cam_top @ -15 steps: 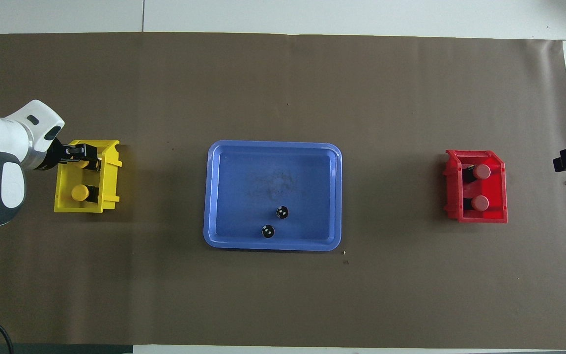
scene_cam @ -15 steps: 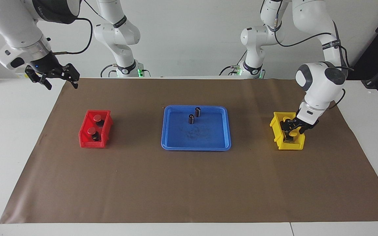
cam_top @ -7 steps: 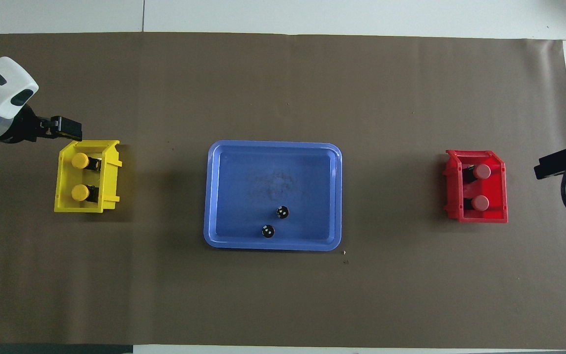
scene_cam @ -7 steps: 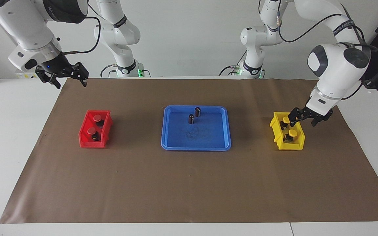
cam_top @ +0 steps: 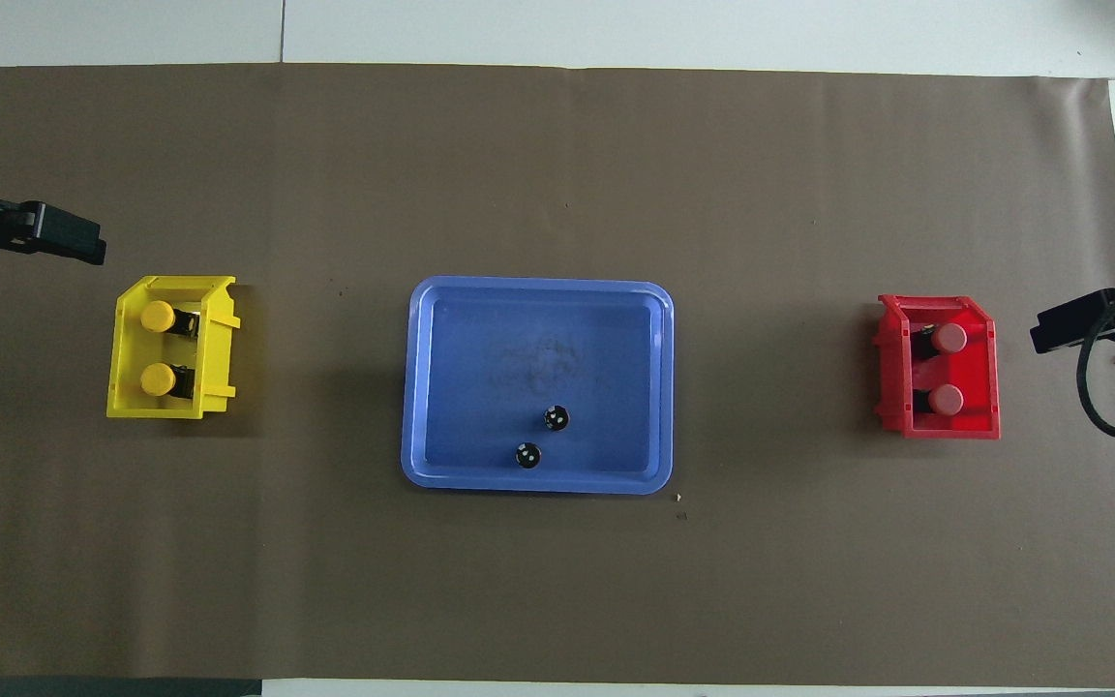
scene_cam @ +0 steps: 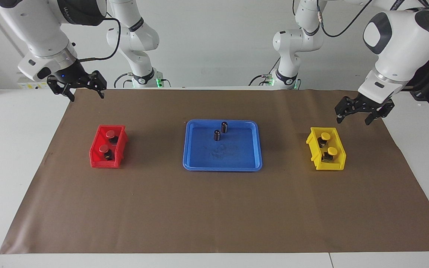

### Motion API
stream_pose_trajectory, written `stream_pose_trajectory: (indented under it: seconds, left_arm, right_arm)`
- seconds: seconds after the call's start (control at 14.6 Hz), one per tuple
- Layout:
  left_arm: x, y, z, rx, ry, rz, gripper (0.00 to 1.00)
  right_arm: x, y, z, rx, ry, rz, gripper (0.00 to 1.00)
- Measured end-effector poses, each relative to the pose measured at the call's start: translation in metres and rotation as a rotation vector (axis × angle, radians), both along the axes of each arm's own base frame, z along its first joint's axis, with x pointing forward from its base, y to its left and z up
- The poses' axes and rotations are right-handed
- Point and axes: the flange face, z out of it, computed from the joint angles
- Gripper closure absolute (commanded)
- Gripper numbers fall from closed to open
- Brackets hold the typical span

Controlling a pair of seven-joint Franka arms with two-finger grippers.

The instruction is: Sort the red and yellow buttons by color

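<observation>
Two yellow buttons (scene_cam: 325, 136) (scene_cam: 332, 150) sit in the yellow bin (scene_cam: 330, 165); they also show in the overhead view (cam_top: 158, 316) (cam_top: 158, 378). Two red buttons (scene_cam: 110, 133) (scene_cam: 104, 148) sit in the red bin (scene_cam: 102, 163), and show from overhead (cam_top: 950, 337) (cam_top: 946, 399). My left gripper (scene_cam: 353, 119) is open and empty, raised over the mat close to the yellow bin (cam_top: 219, 339). My right gripper (scene_cam: 87, 97) is open and empty, raised over the middle of the mat's edge at the right arm's end, beside the red bin (cam_top: 935, 432).
A blue tray (scene_cam: 222, 156) lies mid-table on the brown mat (scene_cam: 214, 208). Two small dark cylinders (scene_cam: 224, 127) (scene_cam: 217, 134) stand in it on its side nearer to the robots. The bins stand at either end of the mat.
My left gripper has let go of a yellow button in the yellow bin, lifted out and drawn away upward. My right gripper has drifted a little toward the table's middle.
</observation>
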Motion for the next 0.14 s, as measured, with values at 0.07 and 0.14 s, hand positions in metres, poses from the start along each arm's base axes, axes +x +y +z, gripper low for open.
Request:
stream_pose_trajectory:
  seconds: [0.07, 0.14]
  left_arm:
    - [-0.0012, -0.0007, 0.0043, -0.001, -0.003, -0.003, 0.00]
    - [-0.0030, -0.0015, 0.0062, 0.000, 0.001, -0.005, 0.00]
  right_arm:
    - [0.0000, -0.0001, 0.0000, 0.000, 0.000, 0.000, 0.00]
    - [0.0000, -0.0001, 0.0001, 0.000, 0.000, 0.000, 0.00]
